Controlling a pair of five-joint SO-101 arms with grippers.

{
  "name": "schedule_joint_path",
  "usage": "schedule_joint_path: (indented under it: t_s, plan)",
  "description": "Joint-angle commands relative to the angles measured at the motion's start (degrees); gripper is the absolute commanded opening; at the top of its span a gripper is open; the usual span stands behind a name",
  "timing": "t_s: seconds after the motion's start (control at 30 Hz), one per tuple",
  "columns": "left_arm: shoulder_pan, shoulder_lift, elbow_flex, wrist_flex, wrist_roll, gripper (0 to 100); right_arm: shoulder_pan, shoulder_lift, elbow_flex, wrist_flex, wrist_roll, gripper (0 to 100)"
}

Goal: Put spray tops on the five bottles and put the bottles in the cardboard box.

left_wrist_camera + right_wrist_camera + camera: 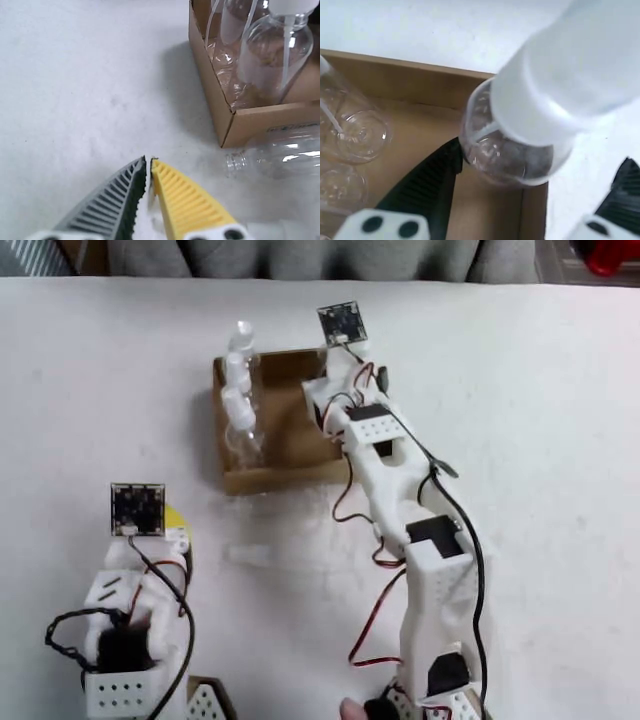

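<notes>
Bright diffuse light washes the white tabletop [540, 390]; soft shadow hugs the cardboard box [210, 85]; the bottle [280, 157] at its six o'clock glints.

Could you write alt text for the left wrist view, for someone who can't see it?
A shut gripper, one finger grey and one yellow, hangs over a white table. Nearby, a cardboard box holds clear bottles with spray tops, and an uncapped clear bottle lies on the table beside the box.

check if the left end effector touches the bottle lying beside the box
Apart. The left wrist view shows bare table between the left end effector and the lying bottle, at its open neck.
</notes>
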Motion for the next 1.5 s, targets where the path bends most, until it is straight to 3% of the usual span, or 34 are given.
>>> schedule_joint_path:
  t_s: [0.0,1.0,1.47]
  plan:
    - [-0.6,-0.7,-0.1,0.0,0.5,2,0.2,-3.7,0.0,0.2,-0.6,38.8]
    - [-0.7,-0.7,-0.1,-0.7,0.5,2,0.0,-6.8,-0.1,0.1,-5.5,38.8]
    - [-0.7,-0.7,-0.1,-0.7,0.5,2,0.1,-4.8,0.9,-4.5,0.0,38.8]
